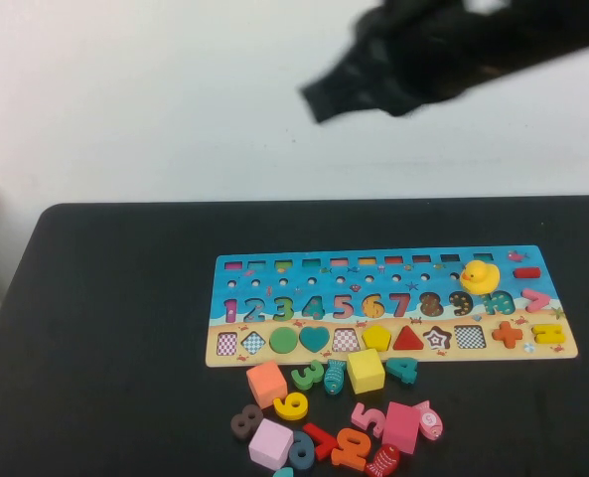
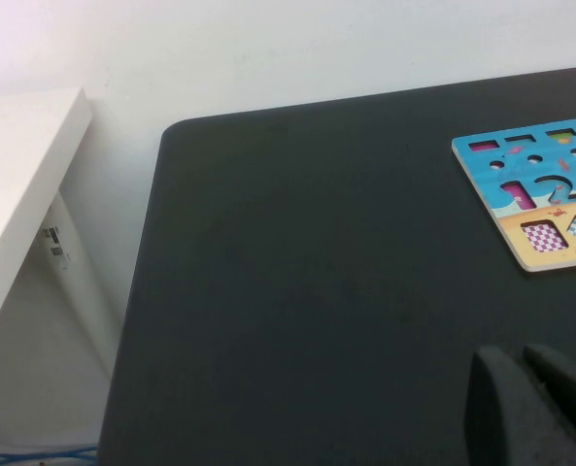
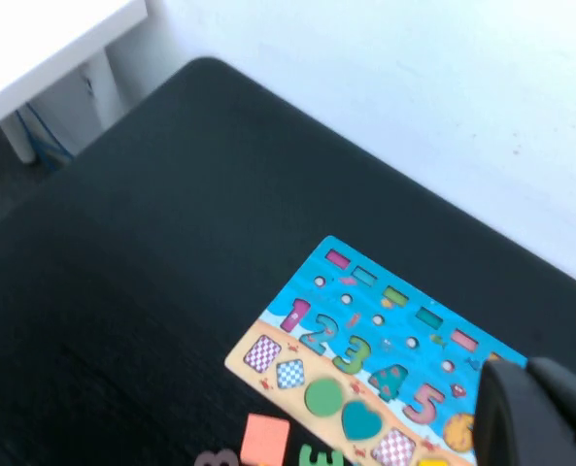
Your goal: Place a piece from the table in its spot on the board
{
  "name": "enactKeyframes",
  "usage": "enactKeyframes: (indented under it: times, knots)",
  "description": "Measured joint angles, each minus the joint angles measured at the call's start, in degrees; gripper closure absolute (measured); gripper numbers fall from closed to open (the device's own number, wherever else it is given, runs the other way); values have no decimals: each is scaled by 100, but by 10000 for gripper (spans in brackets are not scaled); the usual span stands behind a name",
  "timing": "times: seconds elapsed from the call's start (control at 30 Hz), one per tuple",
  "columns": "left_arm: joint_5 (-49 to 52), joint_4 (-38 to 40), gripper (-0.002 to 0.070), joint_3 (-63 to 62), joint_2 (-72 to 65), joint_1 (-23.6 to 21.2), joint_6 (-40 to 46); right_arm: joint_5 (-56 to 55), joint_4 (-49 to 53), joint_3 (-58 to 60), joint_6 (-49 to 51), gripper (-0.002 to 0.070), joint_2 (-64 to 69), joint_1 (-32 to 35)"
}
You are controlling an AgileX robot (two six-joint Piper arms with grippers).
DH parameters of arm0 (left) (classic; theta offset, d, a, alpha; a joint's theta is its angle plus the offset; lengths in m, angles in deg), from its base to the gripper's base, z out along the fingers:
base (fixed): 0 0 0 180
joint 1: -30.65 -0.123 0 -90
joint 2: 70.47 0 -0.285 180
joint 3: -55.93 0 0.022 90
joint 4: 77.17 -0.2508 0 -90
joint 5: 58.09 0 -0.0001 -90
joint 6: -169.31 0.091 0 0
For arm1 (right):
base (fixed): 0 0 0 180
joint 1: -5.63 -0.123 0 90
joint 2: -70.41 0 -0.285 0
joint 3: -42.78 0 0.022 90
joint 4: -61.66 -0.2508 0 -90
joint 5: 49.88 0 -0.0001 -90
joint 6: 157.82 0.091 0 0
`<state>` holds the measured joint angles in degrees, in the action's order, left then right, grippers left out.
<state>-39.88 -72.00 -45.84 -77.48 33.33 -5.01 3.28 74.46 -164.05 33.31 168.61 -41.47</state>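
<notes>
Not much going on besides the puzzle stuff. It's all on a matte black table [image 1: 105, 298] with rounded corners, pushed up near a plain white wall [image 1: 125, 99]. Off the table's left edge there's a white side table [image 2: 20, 165] with some blue cables [image 2: 35, 454] on the floor under it. A yellow rubber duck [image 1: 479, 276] sits upright, right of the black table's middle.
</notes>
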Motion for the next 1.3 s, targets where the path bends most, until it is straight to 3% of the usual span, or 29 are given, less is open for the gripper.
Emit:
enactKeyframes:
  times: [0.5, 0.83, 1.07, 1.2, 1.3]
  knots:
    - [0, 0, 677, 0, 0, 0, 11, 10, -72, 3646, -180, 657, -3642, -132]
    - [0, 0, 677, 0, 0, 0, 11, -1820, -8, 6127, -683, 657, -5850, -132]
    - [0, 0, 677, 0, 0, 0, 11, -2280, 489, 7750, -240, 657, -7609, -113]
    - [0, 0, 677, 0, 0, 0, 11, -2466, 549, 8452, -143, 657, -8470, 462]
    - [0, 0, 677, 0, 0, 0, 0, -2967, 570, 8958, -115, 657, -8928, 1324]
